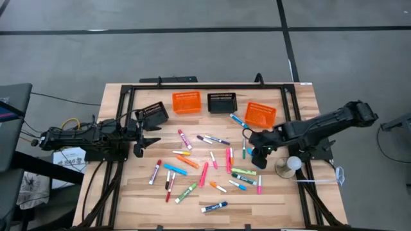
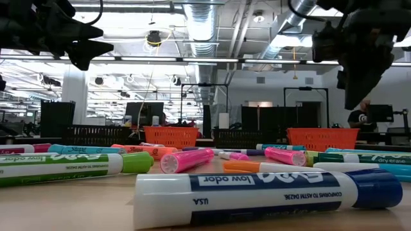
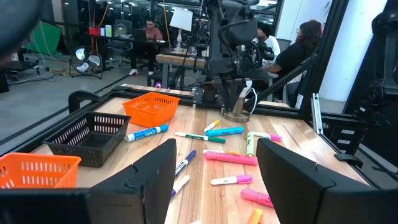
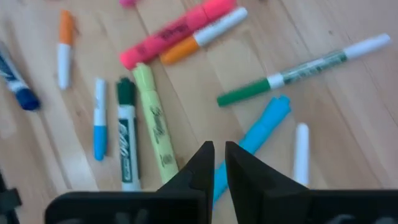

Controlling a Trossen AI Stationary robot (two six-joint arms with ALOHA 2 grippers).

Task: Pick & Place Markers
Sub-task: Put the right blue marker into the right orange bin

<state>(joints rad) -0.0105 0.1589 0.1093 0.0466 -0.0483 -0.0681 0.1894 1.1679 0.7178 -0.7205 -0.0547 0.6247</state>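
Note:
Several markers [image 1: 205,163] in mixed colours lie flat and scattered on the wooden table's middle. My right gripper [image 1: 259,159] hangs above the right part of the scatter, slanting steeply down, its fingers shut with nothing between them [image 4: 216,163]. Below it lie a light blue marker [image 4: 264,127], a yellow highlighter [image 4: 155,124] and a green-capped marker [image 4: 127,134]. My left gripper [image 1: 145,137] waits level and open at the table's left, above the wood [image 3: 214,180]. In the low view, a blue-capped white marker [image 2: 270,192] lies nearest.
Two black mesh baskets [image 1: 152,113] [image 1: 221,101] and two orange ones [image 1: 186,101] [image 1: 260,114] stand along the far side. A small round stand with a white top [image 1: 291,165] sits beside the right arm. A black frame [image 1: 205,86] rims the table. People sit beyond the table [image 3: 298,50].

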